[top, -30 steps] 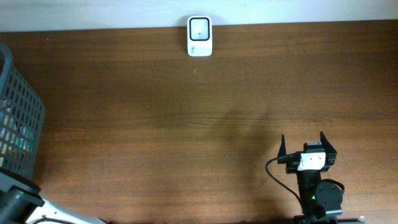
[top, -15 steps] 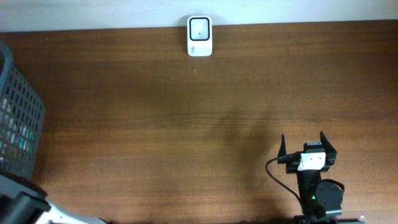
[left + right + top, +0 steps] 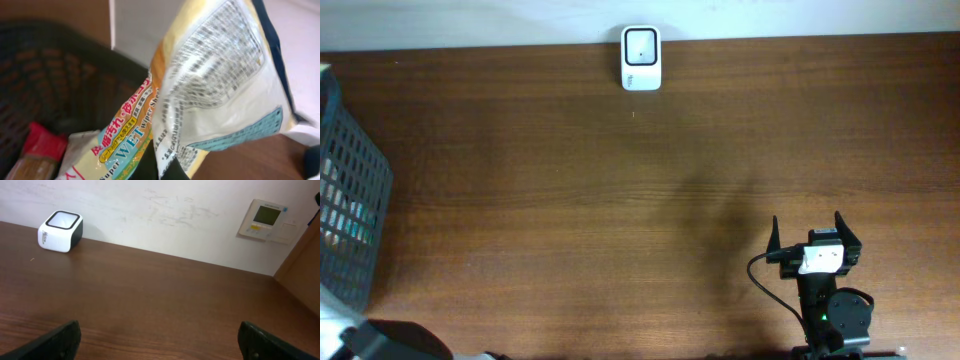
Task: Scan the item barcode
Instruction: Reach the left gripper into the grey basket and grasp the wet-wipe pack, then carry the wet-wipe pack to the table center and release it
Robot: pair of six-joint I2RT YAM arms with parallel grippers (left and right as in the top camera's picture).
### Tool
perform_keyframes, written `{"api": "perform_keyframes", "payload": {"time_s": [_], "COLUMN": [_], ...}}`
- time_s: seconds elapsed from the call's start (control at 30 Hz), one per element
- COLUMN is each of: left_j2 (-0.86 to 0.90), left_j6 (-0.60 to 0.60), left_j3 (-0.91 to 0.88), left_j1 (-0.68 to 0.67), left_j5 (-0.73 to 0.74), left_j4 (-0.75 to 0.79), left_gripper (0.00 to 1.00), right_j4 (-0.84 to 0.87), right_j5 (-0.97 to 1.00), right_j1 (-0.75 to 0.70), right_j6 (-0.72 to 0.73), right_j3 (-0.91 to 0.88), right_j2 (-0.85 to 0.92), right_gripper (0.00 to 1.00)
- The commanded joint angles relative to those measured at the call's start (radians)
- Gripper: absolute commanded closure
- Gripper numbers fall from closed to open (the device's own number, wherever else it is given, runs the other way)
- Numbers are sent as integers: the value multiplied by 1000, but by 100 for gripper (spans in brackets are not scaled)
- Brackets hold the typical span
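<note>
A yellow-and-white wet-wipe pack [image 3: 220,85] with blue "WET" lettering and small print fills the left wrist view. It hangs tilted above the dark mesh basket [image 3: 60,85]. My left gripper [image 3: 167,167] is shut on the pack's lower edge, and only its dark fingers [image 3: 150,167] show. No barcode is visible on the pack. The white scanner [image 3: 641,58] stands at the table's far edge, also seen as a small white box [image 3: 60,231]. My right gripper [image 3: 810,232] stands open near the front right, with nothing between its fingers [image 3: 65,339].
The grey basket [image 3: 350,190] sits at the table's left edge. Inside it lie a red pack [image 3: 42,142] and a pale pack [image 3: 82,145]. Part of the left arm [image 3: 390,342] shows at the bottom left corner. A wall panel [image 3: 265,220] hangs behind the table.
The left arm's visible part at the bottom left corner has slid right and lower. The basket's rim has not shifted. The right arm has not moved.
</note>
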Motion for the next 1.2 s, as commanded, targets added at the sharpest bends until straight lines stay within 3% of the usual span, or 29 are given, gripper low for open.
{"api": "perform_keyframes", "payload": {"time_s": [0.0,0.2,0.4,0.57,0.8,1.03,1.17], "left_j2": [-129,-224,-172,50,367,474,474], "left_j6": [-18,-18,-16,37,103,181,423], "left_j3": [14,14,0,0,-1,-1,-1], "left_j1": [-63,-184,-536,-889,-1199,-1337,-1384], "left_j5": [-103,-122,-123,-126,-126,-132,-47], "left_j4": [60,6,-214,-263,-322,-442,-467], "left_gripper": [100,100,100,100,100,100,100], "right_j4": [-4,-4,-4,-4,-4,-4,-4], "right_j5": [16,16,16,16,16,16,16], "right_j1": [-8,-8,-8,-8,-8,-8,-8], "right_j6": [3,3,3,3,3,3,3], "right_j3": [-7,-7,-7,-7,-7,-7,-7], "right_j2": [-6,-6,-6,-6,-6,-6,-6], "right_gripper": [1,1,1,1,1,1,1]}}
